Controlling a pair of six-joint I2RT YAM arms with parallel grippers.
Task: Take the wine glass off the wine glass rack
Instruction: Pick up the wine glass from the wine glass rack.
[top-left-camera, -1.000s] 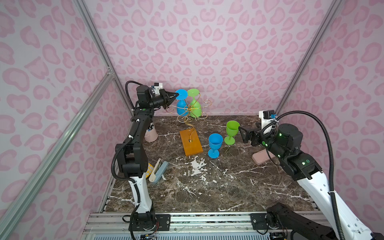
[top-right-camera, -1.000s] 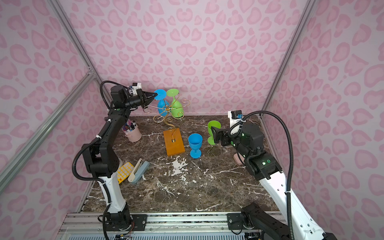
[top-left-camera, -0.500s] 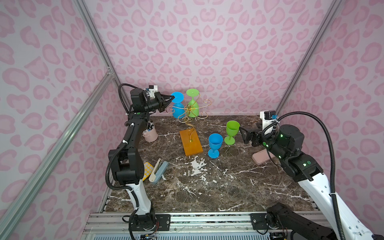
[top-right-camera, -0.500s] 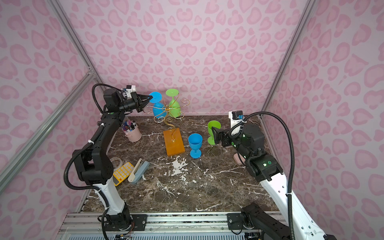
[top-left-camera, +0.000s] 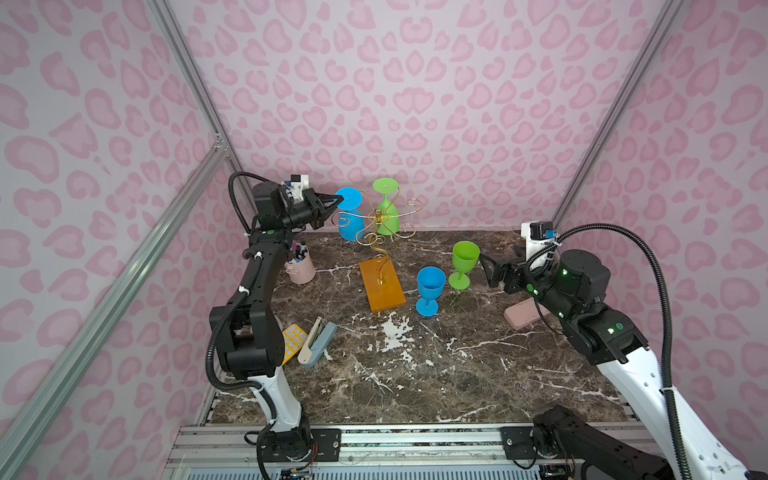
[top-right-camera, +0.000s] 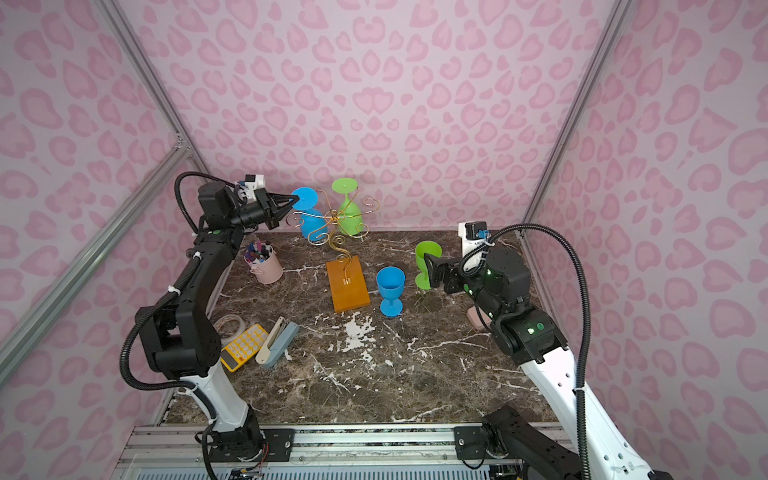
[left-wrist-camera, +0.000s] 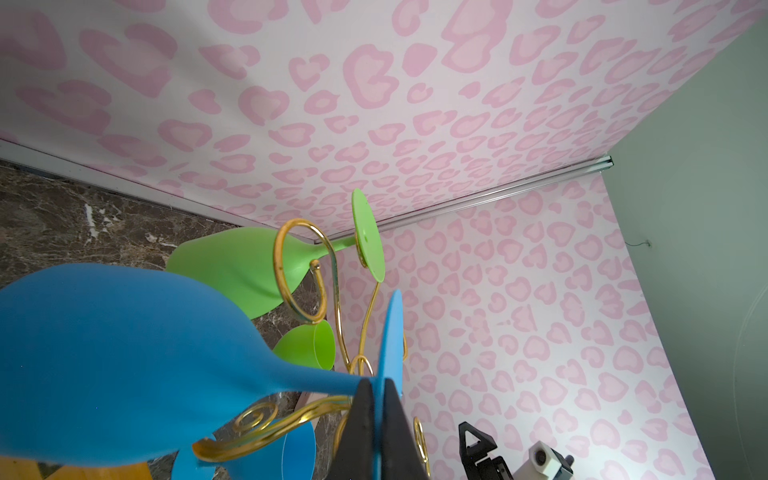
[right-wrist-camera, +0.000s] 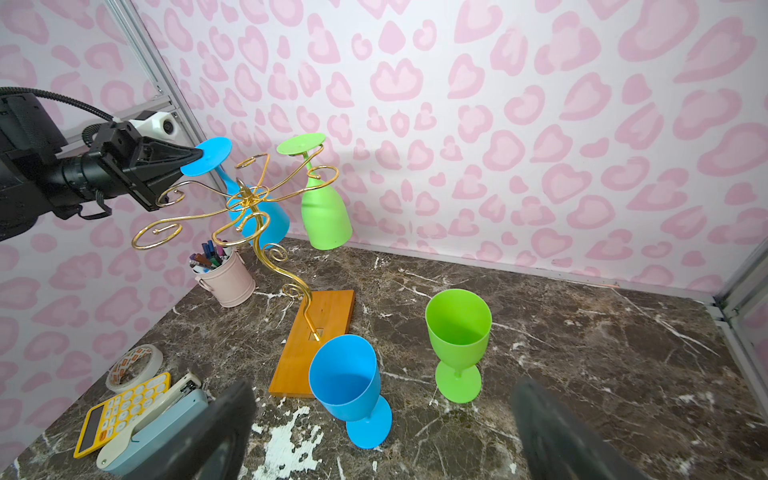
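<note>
Left wrist view: the left gripper (left-wrist-camera: 377, 386) has its jaws clamped on the rim of the foot disc of the blue wine glass (left-wrist-camera: 124, 353), which it holds bowl-down beside the scroll arms of the wine glass rack (top-left-camera: 382, 291). It looks like light, stiff, smooth plastic, hardly fragile, so foot or stem is the sensible hold, though a pinch on the thin rim may pivot or slip. The right gripper (top-left-camera: 492, 270), jaws wide apart and empty, sits well apart from the rack near an upright green glass (top-left-camera: 464, 262) on the bench (top-left-camera: 415, 374).

Gold rack (top-left-camera: 378, 215), blue gripped glass (top-left-camera: 347, 227), pink-blotched walls (top-left-camera: 415, 83)
</note>
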